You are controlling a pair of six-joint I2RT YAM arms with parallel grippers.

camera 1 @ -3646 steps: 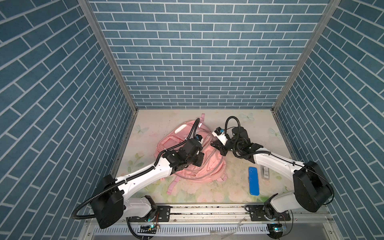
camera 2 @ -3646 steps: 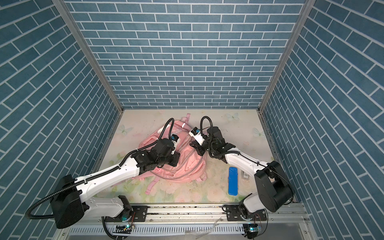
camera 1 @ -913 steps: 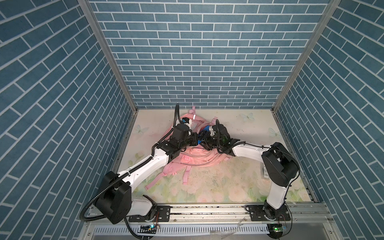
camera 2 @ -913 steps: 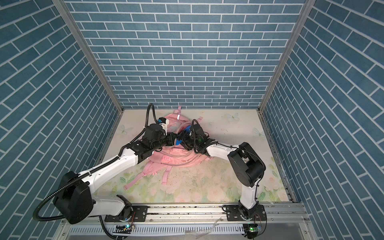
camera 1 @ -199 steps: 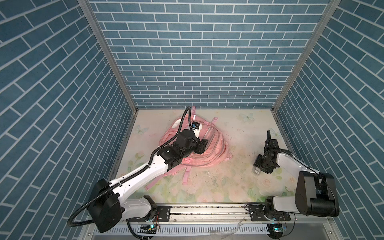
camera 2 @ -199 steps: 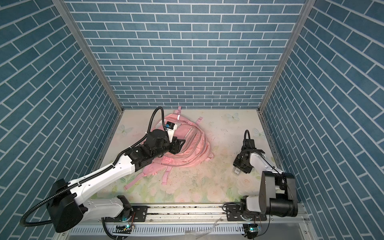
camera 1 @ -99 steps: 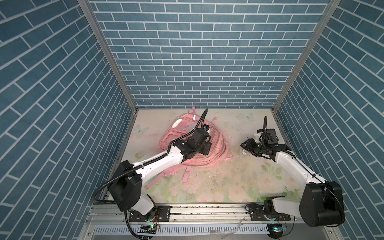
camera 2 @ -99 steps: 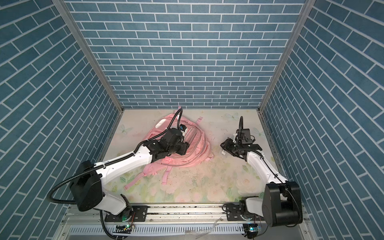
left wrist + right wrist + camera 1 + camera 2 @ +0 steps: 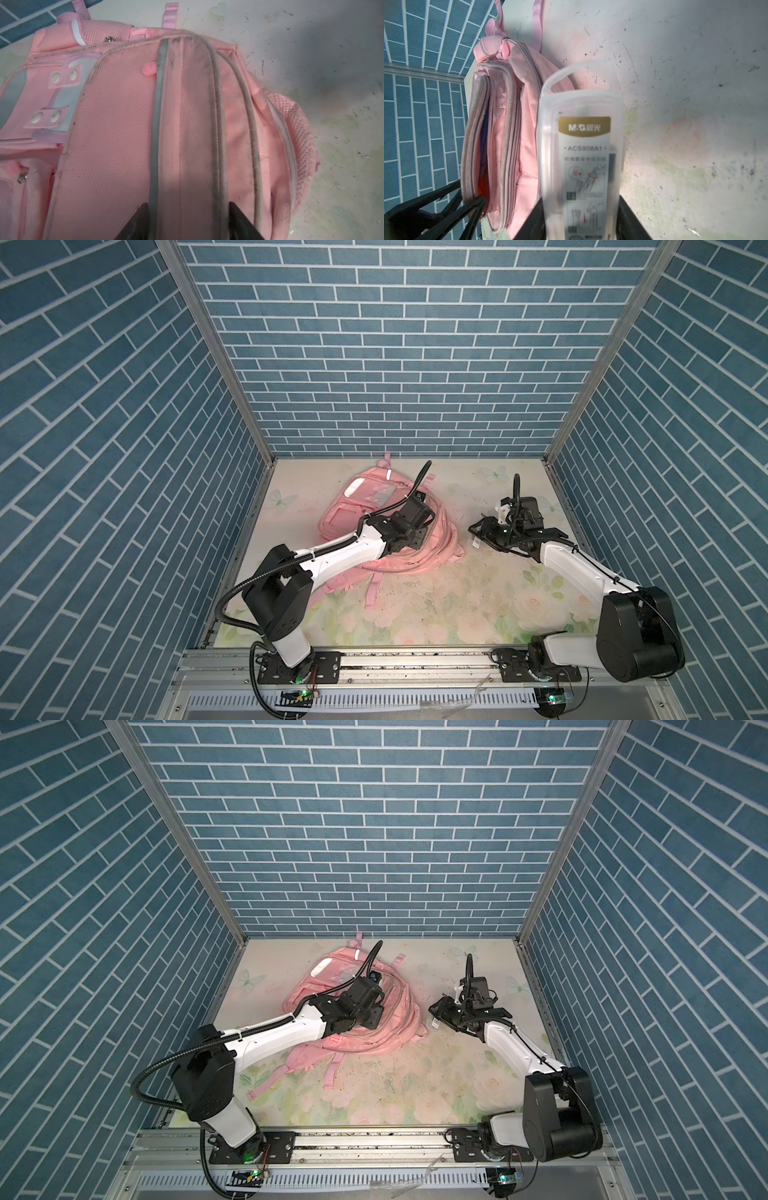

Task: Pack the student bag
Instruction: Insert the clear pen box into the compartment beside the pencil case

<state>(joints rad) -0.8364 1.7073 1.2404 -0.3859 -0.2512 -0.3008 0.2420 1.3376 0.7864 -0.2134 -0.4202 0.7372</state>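
Observation:
The pink student bag lies at the back left of the mat. My left gripper rests on its near right edge. In the left wrist view the gripper has a grey-piped band of the bag between its open fingers. In both top views my right gripper hovers right of the bag, tips toward it. It is shut on a clear plastic case with a gold label. In the right wrist view the gripper holds the case beside the bag, whose gaping compartment shows something dark blue.
Pink straps trail from the bag toward the front. The floral mat is scuffed and speckled. Blue brick walls close in the back and both sides. A metal rail with the arm bases runs along the front.
Over the last second my right gripper has carried the clear case from the front right up toward the bag. My left gripper has shifted to the bag's right edge.

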